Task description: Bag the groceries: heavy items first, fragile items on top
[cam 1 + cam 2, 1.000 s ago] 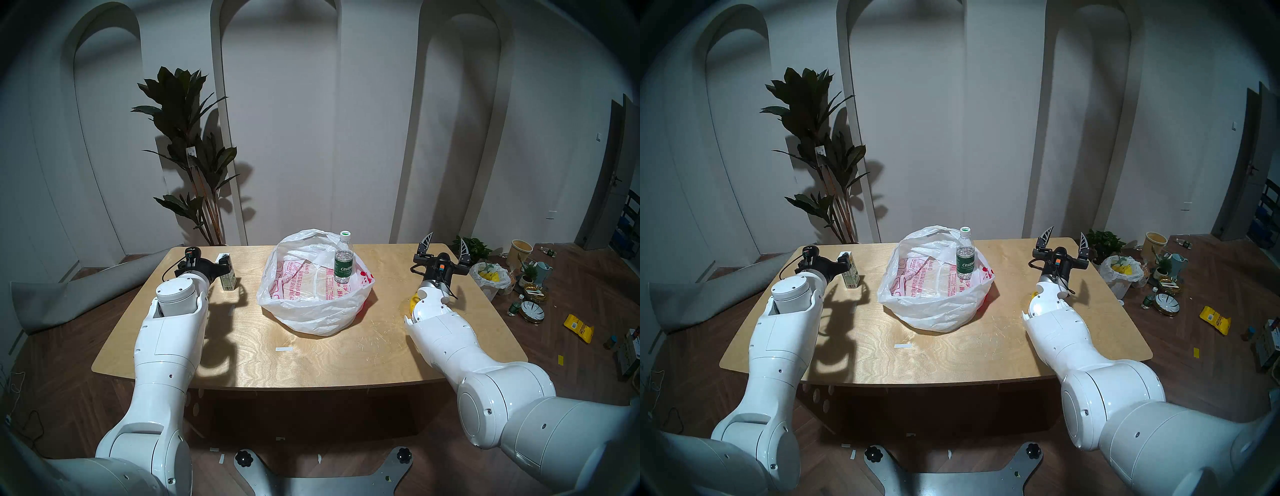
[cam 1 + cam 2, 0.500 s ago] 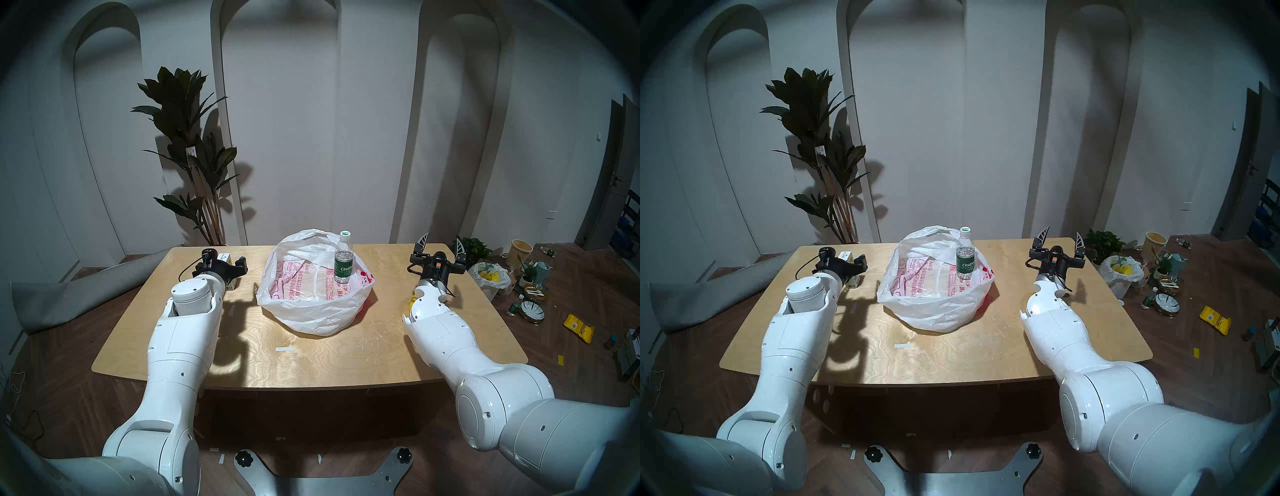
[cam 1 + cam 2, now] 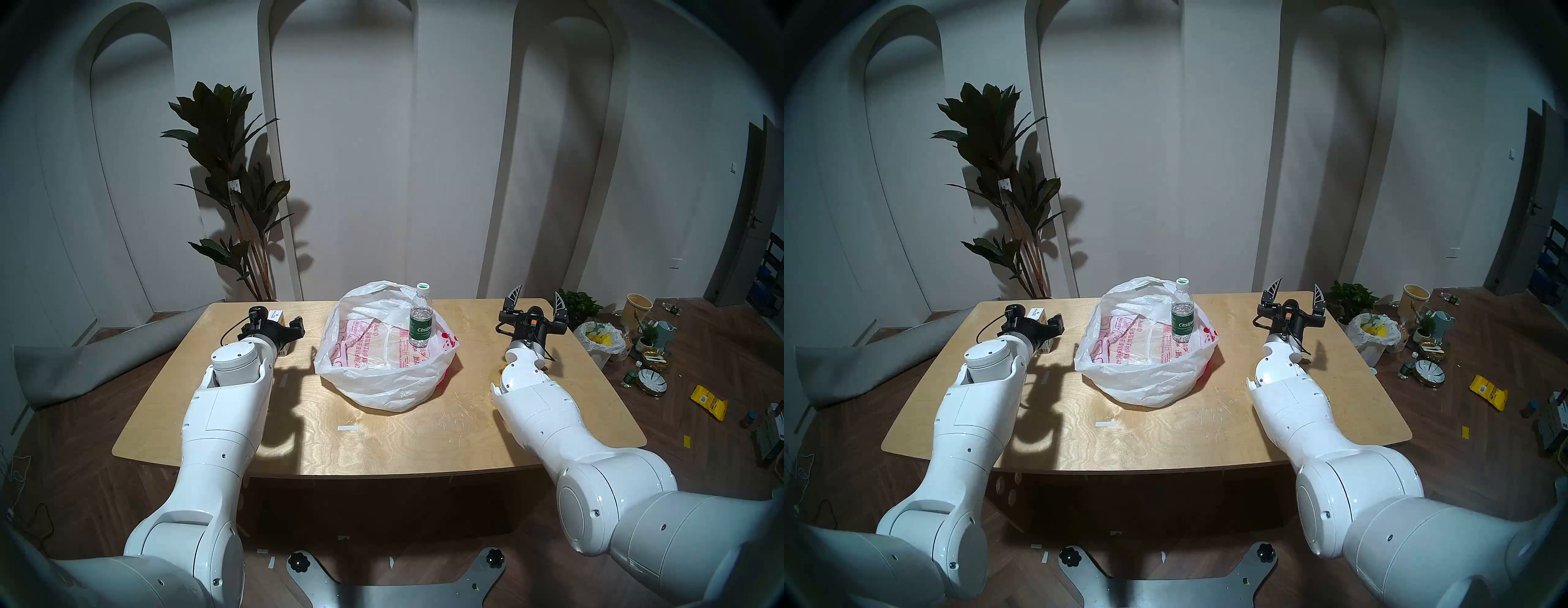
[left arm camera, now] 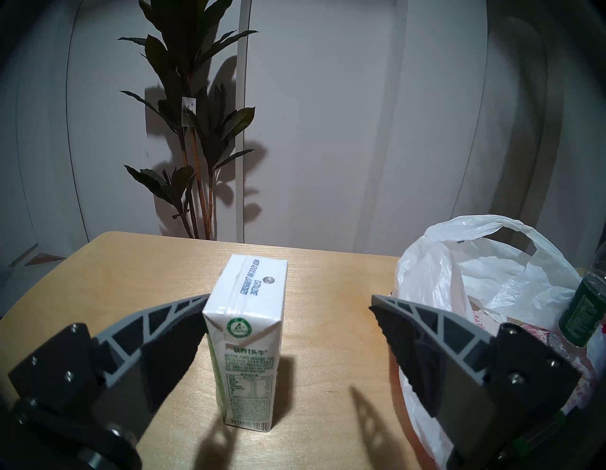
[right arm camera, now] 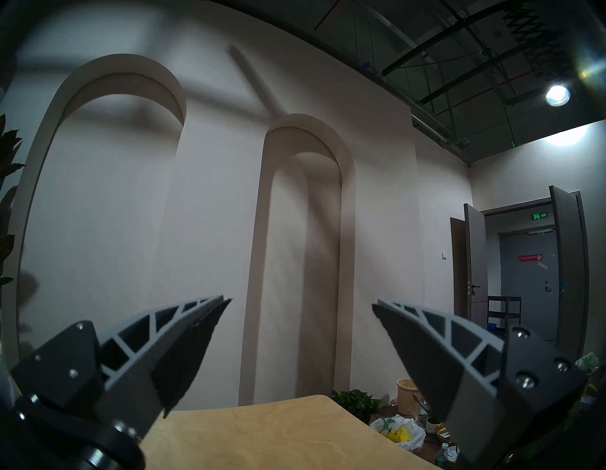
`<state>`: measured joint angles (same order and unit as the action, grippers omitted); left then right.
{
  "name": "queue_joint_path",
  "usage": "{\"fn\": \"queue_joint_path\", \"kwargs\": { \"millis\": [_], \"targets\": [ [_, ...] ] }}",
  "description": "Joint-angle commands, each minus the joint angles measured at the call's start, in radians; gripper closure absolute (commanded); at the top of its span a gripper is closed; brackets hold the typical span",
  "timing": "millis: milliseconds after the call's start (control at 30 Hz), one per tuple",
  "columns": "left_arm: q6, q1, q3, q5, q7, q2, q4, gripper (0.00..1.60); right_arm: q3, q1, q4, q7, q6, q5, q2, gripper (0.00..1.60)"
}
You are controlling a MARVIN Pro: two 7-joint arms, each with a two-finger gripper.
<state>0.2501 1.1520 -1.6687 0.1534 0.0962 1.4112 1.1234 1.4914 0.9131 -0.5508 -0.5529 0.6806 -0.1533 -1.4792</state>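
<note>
Left hand [image 4: 288, 308] spread wide around upright carton [image 4: 246, 341] on the surface [image 4: 328, 328], carton off-centre against its left finger, bag [image 4: 485, 262] to the right; right hand [image 3: 535, 306] open, empty, far side.

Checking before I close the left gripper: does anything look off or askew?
The small white-green drink carton stands upright but off-centre in the open left gripper, against one finger. The clear plastic water bottle stands upright.
</note>
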Motion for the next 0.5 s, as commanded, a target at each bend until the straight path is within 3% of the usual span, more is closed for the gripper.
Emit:
{"fn": "queue_joint_path", "kwargs": {
  "millis": [0,467],
  "targets": [
    [-0.013,-0.033,-0.002,-0.005,0.002,-0.017,-0.009,0.0,0.001,-0.004,-0.044,0.006,-0.013,0.004,0.0,0.0],
    [-0.018,-0.06,0.005,-0.01,0.012,-0.033,-0.061,0.0,0.003,0.008,-0.082,0.027,-0.062,0.017,-0.002,0.0]
  ]
}}
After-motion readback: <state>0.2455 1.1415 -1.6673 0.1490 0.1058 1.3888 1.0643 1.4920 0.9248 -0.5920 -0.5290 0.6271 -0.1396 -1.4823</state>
